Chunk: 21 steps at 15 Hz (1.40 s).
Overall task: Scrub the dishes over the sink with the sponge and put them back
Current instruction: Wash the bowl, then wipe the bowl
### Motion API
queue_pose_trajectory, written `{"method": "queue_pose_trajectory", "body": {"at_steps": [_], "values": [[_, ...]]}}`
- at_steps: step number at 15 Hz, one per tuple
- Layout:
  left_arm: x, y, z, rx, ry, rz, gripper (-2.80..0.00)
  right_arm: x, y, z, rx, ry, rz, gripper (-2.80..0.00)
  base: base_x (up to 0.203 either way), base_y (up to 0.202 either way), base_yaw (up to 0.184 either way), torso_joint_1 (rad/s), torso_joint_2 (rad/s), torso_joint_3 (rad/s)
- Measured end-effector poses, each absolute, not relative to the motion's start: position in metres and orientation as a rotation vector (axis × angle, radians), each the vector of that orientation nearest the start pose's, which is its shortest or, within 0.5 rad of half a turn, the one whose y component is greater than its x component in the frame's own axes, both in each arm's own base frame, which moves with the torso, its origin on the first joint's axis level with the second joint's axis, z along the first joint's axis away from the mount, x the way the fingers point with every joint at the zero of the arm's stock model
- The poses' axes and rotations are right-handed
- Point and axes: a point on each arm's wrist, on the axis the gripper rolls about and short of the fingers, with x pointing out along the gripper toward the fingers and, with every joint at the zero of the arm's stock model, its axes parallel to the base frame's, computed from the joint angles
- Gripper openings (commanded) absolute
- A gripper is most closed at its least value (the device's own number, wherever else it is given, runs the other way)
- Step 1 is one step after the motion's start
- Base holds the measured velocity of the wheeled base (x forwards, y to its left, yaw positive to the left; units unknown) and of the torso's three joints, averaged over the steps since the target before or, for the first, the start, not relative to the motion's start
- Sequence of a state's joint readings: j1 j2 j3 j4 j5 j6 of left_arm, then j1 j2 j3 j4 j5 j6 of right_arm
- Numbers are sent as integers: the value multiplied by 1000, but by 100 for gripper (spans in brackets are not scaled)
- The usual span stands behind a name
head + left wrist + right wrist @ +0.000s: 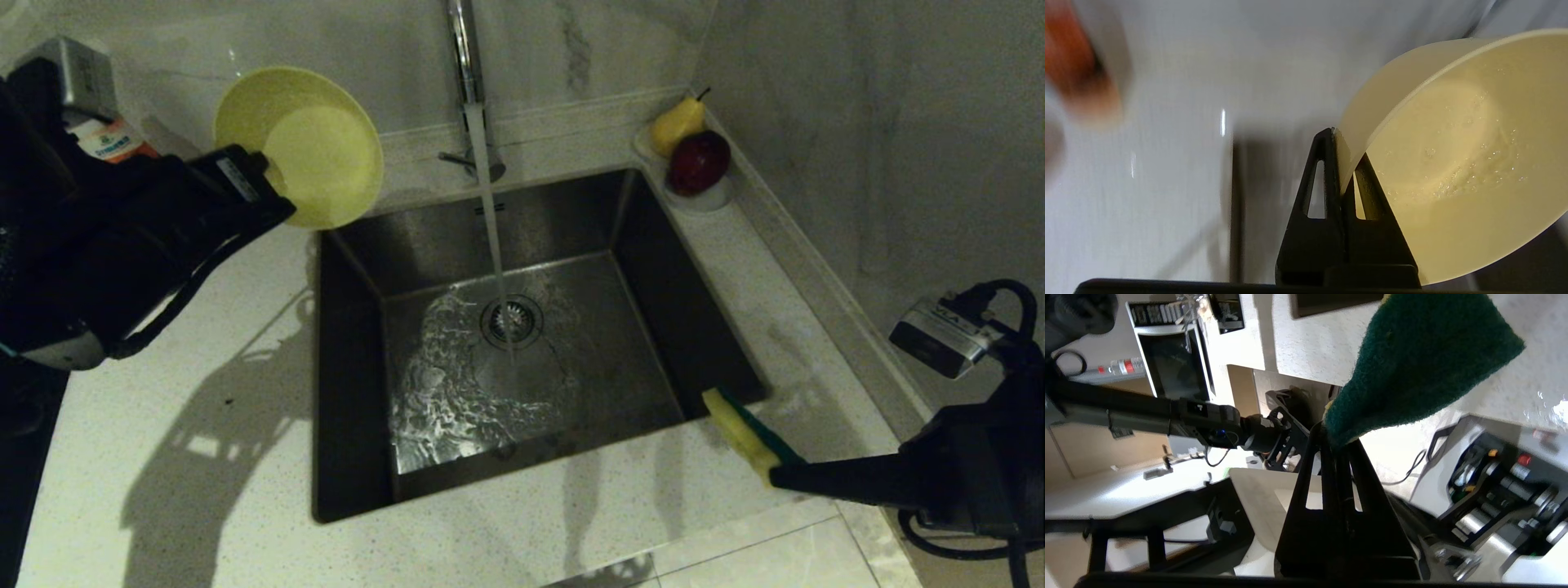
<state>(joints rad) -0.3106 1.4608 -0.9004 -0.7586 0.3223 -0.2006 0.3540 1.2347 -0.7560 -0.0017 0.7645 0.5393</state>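
Head view shows the left gripper (pixel 273 175) holding the yellow bowl (pixel 306 147) up at the far left corner of the sink (pixel 686 327), tilted so its hollow faces toward the tap (pixel 465 49) and the basin. Its jaws are closed tight on the bowl's rim, one finger inside and one outside, as the left wrist view makes plain; beads of water cling to the bowl's inner wall there. The right gripper (pixel 780 474) hangs over the desk (pixel 204 457) at the near right corner of the sink, jaws pinched on one end of the sponge (pixel 747 437), whose yellow foam and green scouring face both show. Bowl and sponge are well apart, with the running stream between them falling onto the drain strainer (pixel 512 320).

Judging by the wet bowl, it has likely been rinsed or scrubbed, but the pictures cannot settle which. It is not yet set down. The pink and blue bowls are in no view, so whether they are cleaned cannot be told. At the least, this bowl has to go back on the desk, and the water is on.
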Motion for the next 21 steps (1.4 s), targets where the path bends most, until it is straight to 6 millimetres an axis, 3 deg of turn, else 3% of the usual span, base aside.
{"method": "queue_pose_trajectory", "body": {"at_steps": [3,8,13,17,21], "values": [[235,-72,265,-336,121,-108,-280,150,77,239,560,739,1026,-280,0,0,0,0,0,0],[193,-69,242,-335,481,-270,-280,127,92,256,501,703,1197,-280,0,0,0,0,0,0],[176,-79,218,-279,559,-288,-280,121,119,265,437,695,1364,-280,0,0,0,0,0,0],[185,-100,208,-236,544,-258,-280,128,153,253,375,766,1449,-280,0,0,0,0,0,0],[195,-128,201,-208,502,-268,-280,147,192,239,333,801,1467,-280,0,0,0,0,0,0]]}}
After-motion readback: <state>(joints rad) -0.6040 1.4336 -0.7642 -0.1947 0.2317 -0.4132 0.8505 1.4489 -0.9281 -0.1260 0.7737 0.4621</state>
